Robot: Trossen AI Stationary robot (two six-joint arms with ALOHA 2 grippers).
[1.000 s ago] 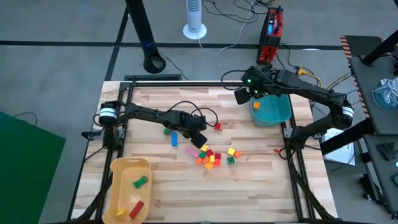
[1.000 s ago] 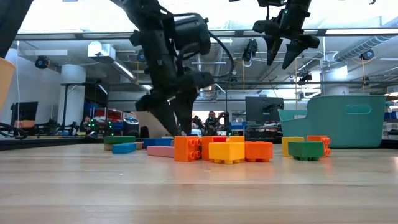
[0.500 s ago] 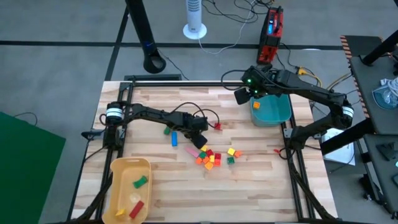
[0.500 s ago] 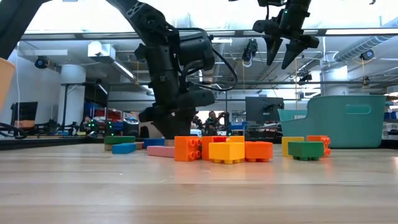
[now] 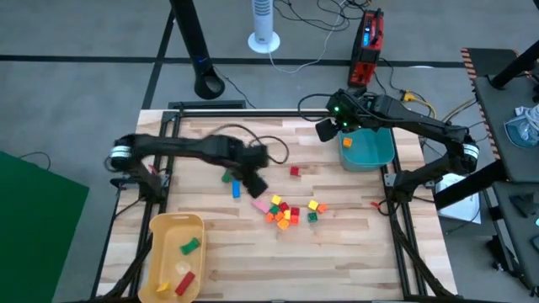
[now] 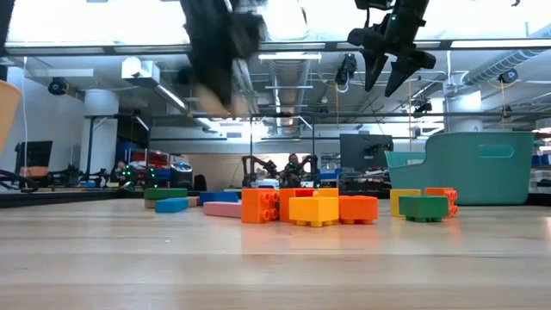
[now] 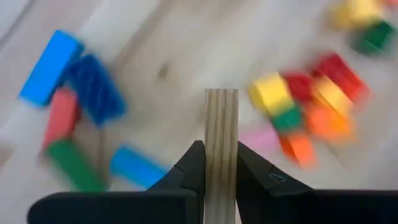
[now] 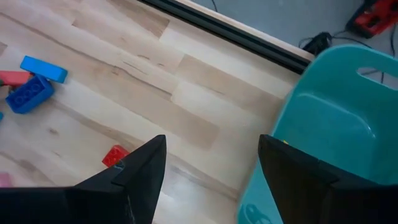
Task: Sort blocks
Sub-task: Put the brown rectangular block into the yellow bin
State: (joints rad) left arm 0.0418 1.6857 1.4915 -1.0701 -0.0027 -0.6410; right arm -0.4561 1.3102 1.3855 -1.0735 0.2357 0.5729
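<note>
Several small coloured blocks [image 5: 286,210] lie in a loose cluster mid-table, seen up close in the low view [image 6: 314,208]. A blue bar [image 5: 236,187], a green block [image 5: 226,177] and a red block [image 5: 294,171] lie apart from it. My left gripper [image 5: 257,183] hangs above the table left of the cluster, shut on a pale wooden block [image 7: 221,118]. Over the left rim of the teal bin [image 5: 370,150], my right gripper [image 5: 327,128] is raised and open, holding nothing. My left gripper pinches the pale wooden block between its two fingers [image 7: 194,163], one on each broad face. The block's narrow layered edge [image 7: 221,109] sticks out past the fingertips. The fingers point down at the table, and the block is lifted clear of it.
A yellow tray [image 5: 160,231] at the near left holds a green and a red block. The teal bin holds an orange block [image 5: 346,141]. Black rails run along the table's left and right edges. Bare wood lies in front of the cluster.
My left gripper has shut on the pale wooden block beside the cluster and risen quickly, leaving the low view's top; the whole arm has swung a little toward the table's left edge. The coloured blocks stay where they were.
</note>
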